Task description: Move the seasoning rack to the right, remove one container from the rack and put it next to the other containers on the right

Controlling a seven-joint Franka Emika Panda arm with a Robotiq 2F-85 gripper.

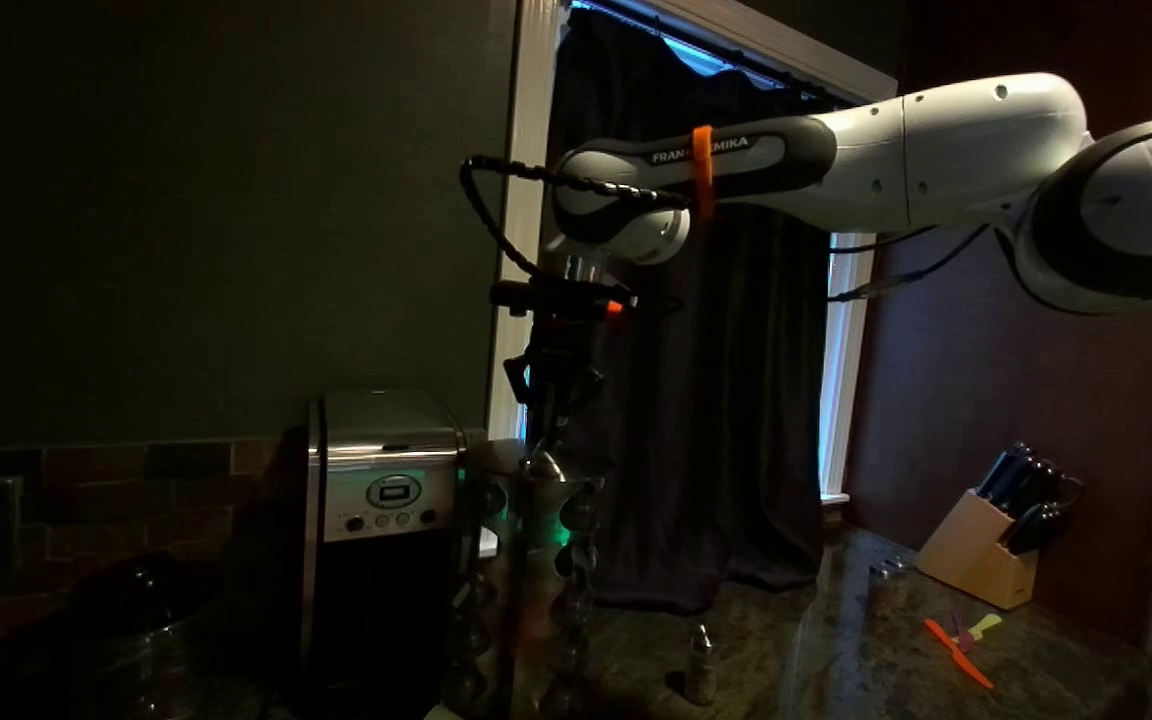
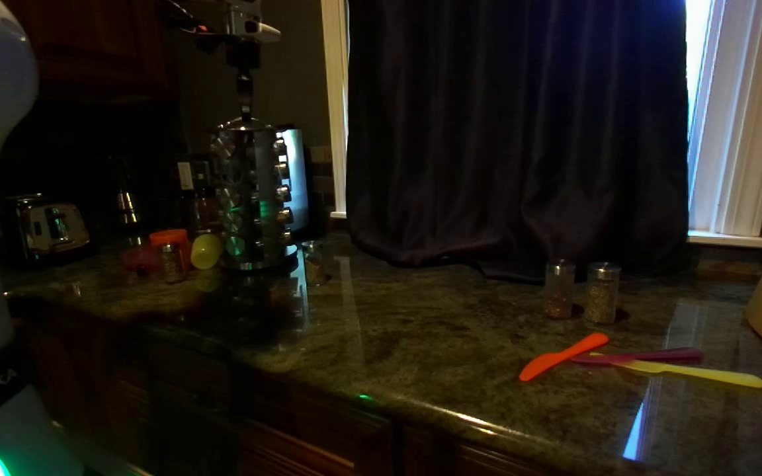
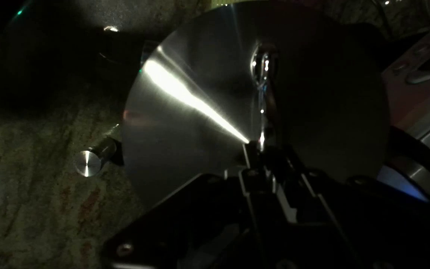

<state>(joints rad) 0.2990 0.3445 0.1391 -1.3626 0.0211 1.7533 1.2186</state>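
The seasoning rack (image 2: 249,192) is upright at the bench (image 2: 421,330), to the left of the curtained window in an exterior view; it is too dark below to tell whether its base bears on the stone. In the wrist view the pincer (image 3: 265,151) is clamped on the chrome handle (image 3: 263,71) rising from the rack's round top. To the right of the rack, a broad stretch of stone runs between the long rounded front edge and the curtain (image 2: 520,132), whose hem hangs down to bench level. A lone jar (image 2: 315,268) stands just beside the rack's base, at the start of that stretch. Well apart, farther right, two upright jars (image 2: 601,294) stand near each other before the curtain. Closer to the front edge lie an orange knife (image 2: 563,357), a purple knife (image 2: 665,356) and a yellow knife (image 2: 698,374), the last two overlapping. A wooden knife block (image 1: 976,550) closes off the far right. Left of the rack, in an exterior view, the silver appliance (image 1: 391,460) stands very near; I cannot tell if they touch. A yellow-green cup (image 2: 206,252), an orange cup (image 2: 169,237) and another jar (image 2: 171,266) crowd that side, with a toaster (image 2: 57,228) beyond.
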